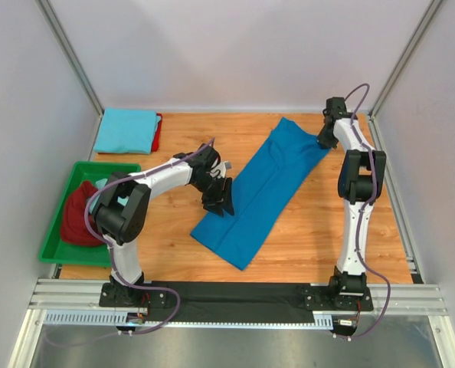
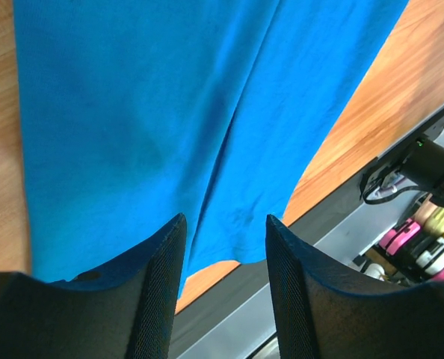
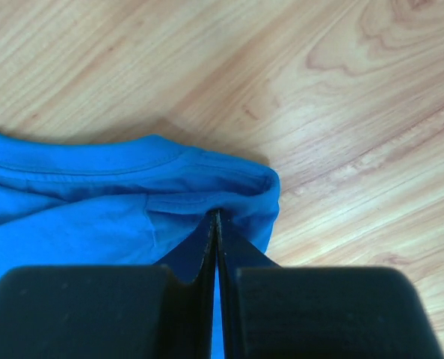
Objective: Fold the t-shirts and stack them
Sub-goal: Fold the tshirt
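Observation:
A royal blue t-shirt lies as a long folded strip, running diagonally across the table from near left to far right. My left gripper is half open and empty, hovering at the strip's left edge; in the left wrist view the blue cloth lies below its fingers. My right gripper is shut on the shirt's far right corner; the right wrist view shows the fingers pinching a fold of blue hem. A folded sky blue shirt lies on a red one at the far left.
A green plastic tray at the left edge holds a crumpled maroon shirt. White walls close in the table at the left, back and right. A black and metal rail runs along the near edge.

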`<move>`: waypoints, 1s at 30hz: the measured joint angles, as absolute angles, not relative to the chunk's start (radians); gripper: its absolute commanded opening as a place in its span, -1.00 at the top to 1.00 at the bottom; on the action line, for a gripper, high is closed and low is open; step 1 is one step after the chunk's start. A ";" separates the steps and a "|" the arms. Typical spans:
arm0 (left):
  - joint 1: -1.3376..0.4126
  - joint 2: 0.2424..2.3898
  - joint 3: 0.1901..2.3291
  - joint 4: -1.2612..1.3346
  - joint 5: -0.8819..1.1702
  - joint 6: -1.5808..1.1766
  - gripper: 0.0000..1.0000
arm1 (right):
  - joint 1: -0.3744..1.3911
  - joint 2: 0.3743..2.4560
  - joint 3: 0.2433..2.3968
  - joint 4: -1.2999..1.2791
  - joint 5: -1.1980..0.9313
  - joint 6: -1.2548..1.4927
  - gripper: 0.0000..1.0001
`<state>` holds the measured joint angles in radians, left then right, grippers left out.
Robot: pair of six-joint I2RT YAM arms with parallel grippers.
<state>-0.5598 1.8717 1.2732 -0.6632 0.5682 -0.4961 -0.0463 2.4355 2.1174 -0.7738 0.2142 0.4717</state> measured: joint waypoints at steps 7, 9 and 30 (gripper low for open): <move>-0.557 1.872 1.360 -0.675 0.553 -0.493 -0.10 | -0.084 2.442 2.154 -0.831 0.162 0.490 0.59; -0.554 1.872 1.404 -0.668 0.532 -0.491 -0.15 | -0.087 2.436 2.154 -0.847 0.150 0.501 0.43; -0.607 1.977 1.244 -0.603 0.630 -0.542 -0.22 | 0.217 2.297 2.133 -0.953 0.050 0.517 0.39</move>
<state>-0.6071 1.9766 1.2438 -0.6033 0.6296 -0.5415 0.2169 2.2967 2.1326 -0.9535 0.0498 0.5175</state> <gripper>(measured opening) 0.609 0.364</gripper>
